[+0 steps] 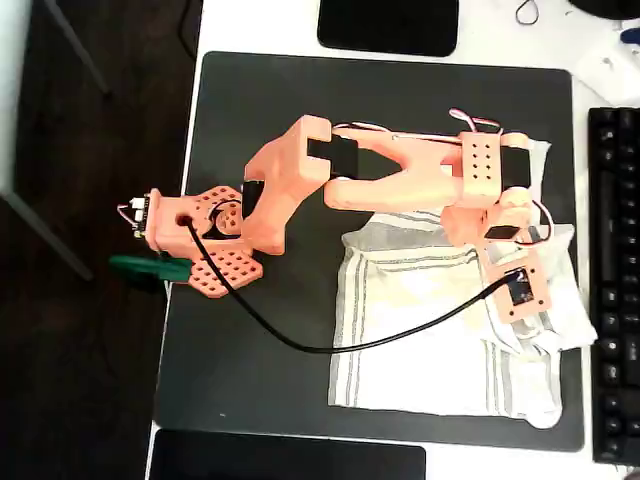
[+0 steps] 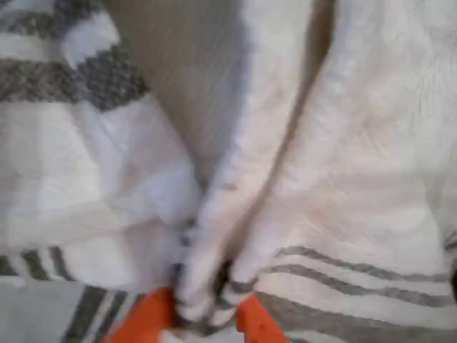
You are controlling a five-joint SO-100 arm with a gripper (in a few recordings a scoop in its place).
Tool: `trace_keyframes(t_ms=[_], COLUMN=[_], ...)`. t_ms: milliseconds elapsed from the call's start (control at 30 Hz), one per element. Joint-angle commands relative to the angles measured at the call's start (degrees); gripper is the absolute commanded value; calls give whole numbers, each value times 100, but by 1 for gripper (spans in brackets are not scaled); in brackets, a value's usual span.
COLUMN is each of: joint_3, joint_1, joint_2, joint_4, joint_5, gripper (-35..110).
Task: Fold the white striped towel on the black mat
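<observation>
jaws pinched on a bunched fold of white striped towel (image 2: 214, 214) | towel lies on black mat (image 1: 260, 120)

- White striped towel (image 1: 420, 340): overhead view, its upper right part is covered by the orange arm (image 1: 400, 170).
- Gripper (image 2: 207, 314): wrist view, orange fingertips (image 2: 143, 318) cut off by the bottom edge; bunched towel fold between them hides the gap.
- Black mat (image 1: 260, 90): its right side lies under the towel.
- Keyboard (image 1: 612, 280): cut by the right edge.
- Wrist view: soft, blurred throughout.
</observation>
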Motion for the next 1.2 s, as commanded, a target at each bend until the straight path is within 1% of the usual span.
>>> trace_keyframes(t_ms=[0, 267, 400, 500, 667, 833, 1000, 1167], joint_3=[-123, 88, 659, 1195, 1740, 1767, 1969, 1978], joint_1=[132, 158, 246, 290, -237, -694, -264, 659], joint_2=[97, 976, 1793, 2443, 3155, 3639, 3981, 4263], joint_4=[88, 782, 1195, 1283, 1222, 1688, 1731, 1723], joint_5=[70, -272, -598, -940, -1143, -940, -1292, -2030], gripper=[0, 0, 0, 0, 0, 0, 0, 0])
